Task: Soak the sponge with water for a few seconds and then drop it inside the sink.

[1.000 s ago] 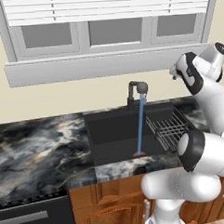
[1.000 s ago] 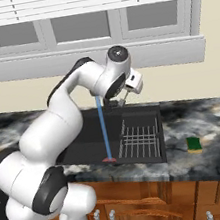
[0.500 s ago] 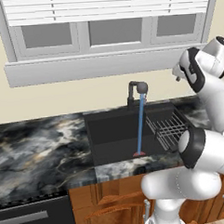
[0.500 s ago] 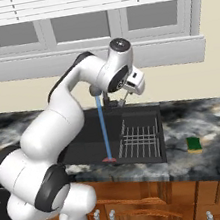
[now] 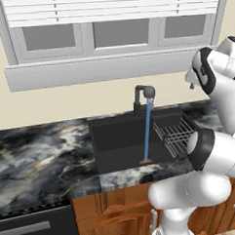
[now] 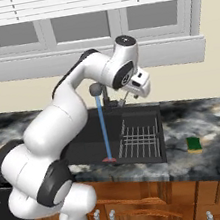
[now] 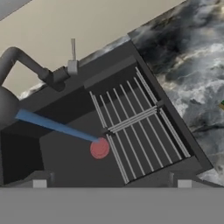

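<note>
Reaching: the white arm hangs high over the basin, and its two-finger gripper point(image 6: 126, 98) has its fingers spread wide with nothing between them.
Counter: dark marbled stone counter point(image 6: 206, 126) runs along both sides of the basin, above wooden cabinet doors.
Sponge: small rectangular sponge with a yellow body and green scrub layer point(image 6: 194, 144) lies flat on the counter to the right of the basin, near the front edge, well apart from the gripper.
Sink: large dark charcoal rectangular sink point(image 5: 115, 139) is set into the counter, with a small red drain spot point(image 7: 99, 148) on its floor.
Rack: light grey wire dish rack point(image 6: 140, 140) sits in the right part of the basin.
Water: thin straight light-blue stream of water point(image 6: 103, 128) falls from the dark faucet point(image 5: 143, 94) onto the drain spot.
Handling: the sponge looks light, soft and squashy, so it should give under the fingers; once wet it will likely be heavier and dripping.
Grip: taking it from above across its short sides, fingers straddling the block, looks safest; a firm squeeze should not harm it.
Backdrop: pale wall and a window with white blinds point(image 5: 114, 12) stand behind the faucet.
</note>
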### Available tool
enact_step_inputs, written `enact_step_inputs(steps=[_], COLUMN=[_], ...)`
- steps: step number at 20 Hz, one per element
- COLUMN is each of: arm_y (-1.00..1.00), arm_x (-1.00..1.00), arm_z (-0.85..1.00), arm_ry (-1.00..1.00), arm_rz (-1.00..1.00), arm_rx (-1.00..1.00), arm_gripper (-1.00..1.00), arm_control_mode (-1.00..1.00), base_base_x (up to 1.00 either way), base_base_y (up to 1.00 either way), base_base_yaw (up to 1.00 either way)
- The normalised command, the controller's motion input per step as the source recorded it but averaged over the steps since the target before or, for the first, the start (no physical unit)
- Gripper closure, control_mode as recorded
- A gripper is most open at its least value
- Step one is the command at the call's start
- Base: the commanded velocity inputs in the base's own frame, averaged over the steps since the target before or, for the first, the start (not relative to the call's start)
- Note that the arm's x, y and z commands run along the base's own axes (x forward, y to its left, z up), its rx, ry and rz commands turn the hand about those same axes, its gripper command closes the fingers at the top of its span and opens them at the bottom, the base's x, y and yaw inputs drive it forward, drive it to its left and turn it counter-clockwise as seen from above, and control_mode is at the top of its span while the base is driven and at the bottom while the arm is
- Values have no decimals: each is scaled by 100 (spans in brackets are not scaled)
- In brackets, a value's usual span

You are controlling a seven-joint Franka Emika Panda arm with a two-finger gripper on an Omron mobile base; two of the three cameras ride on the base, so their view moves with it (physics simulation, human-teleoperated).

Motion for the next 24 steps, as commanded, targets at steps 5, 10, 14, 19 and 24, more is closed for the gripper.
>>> enact_step_inputs(steps=[5, 10, 14, 19, 24], arm_y=[-24, -24, -25, -13, -23], arm_x=[-10, -7, -5, 0, 0], arm_z=[-31, -51, -58, -17, -2], arm_ry=[14, 8, 0, 1, 0], arm_rz=[0, 0, 0, 0, 3], arm_rx=[-1, -3, -4, -4, -7], arm_gripper=[-100, -100, -100, -100, -100], arm_control_mode=[-100, -100, -100, -100, -100], base_base_x=[0, 0, 0, 0, 0], base_base_y=[0, 0, 0, 0, 0], base_base_yaw=[0, 0, 0, 0, 0])
